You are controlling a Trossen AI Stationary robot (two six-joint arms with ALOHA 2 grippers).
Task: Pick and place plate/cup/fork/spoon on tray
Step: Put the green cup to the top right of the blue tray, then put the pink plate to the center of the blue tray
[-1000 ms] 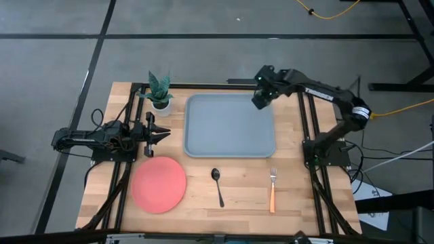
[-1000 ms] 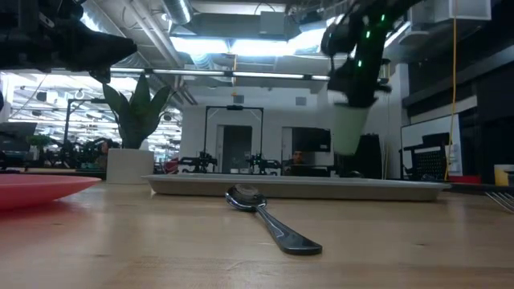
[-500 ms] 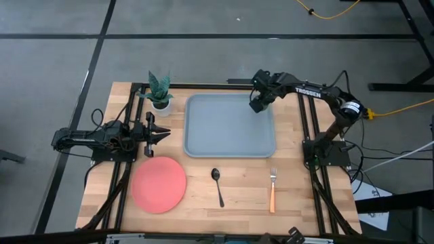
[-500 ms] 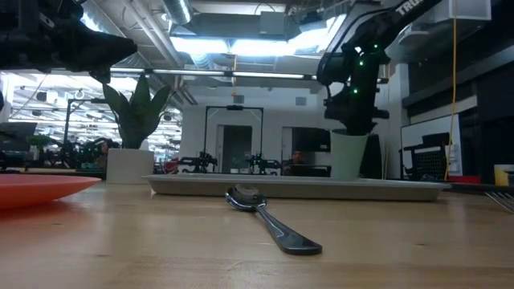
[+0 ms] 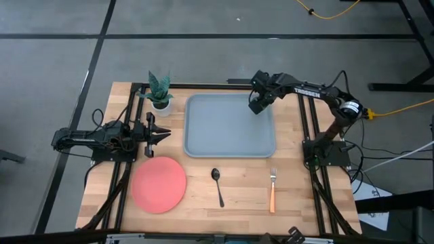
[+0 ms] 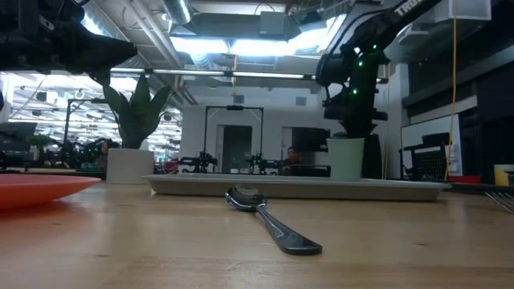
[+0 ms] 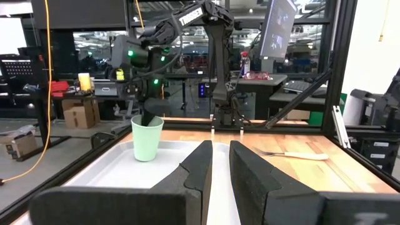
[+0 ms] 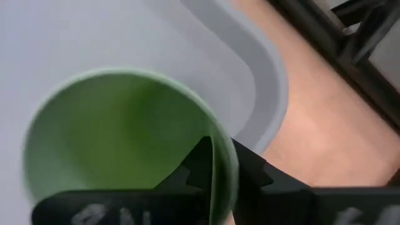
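The pale-green cup (image 7: pixel 147 139) stands upright on its base in the far right corner of the grey-blue tray (image 5: pixel 224 129). My right gripper (image 8: pixel 222 156) has begun to open around its rim from above, and it mostly hides the cup in the high view (image 5: pixel 256 103). The coral-red plate (image 5: pixel 159 184), the dark spoon (image 5: pixel 218 183) and the orange-handled fork (image 5: pixel 272 190) lie flat on the wooden table, nearer than the tray. My left gripper (image 5: pixel 163 135) waits left of the tray above the table. Its fingers stand a narrow gap apart and hold nothing. My right gripper is letting go of the cup's rim (image 8: pixel 220 140), with one finger inside the cup and one outside. The fingers come from above, pointing down. The cup stands upright with its base on the tray (image 6: pixel 347 158).
A white pot with a green plant (image 5: pixel 160 91) stands at the tray's far left corner. Black frame rails run along the table's left and right sides. Bare wood lies between the tray's near rim and the table's near edge, around the spoon and the fork.
My right gripper has gone down with the cup. The cup hung clear above the tray a second ago and now stands on the tray, upright.
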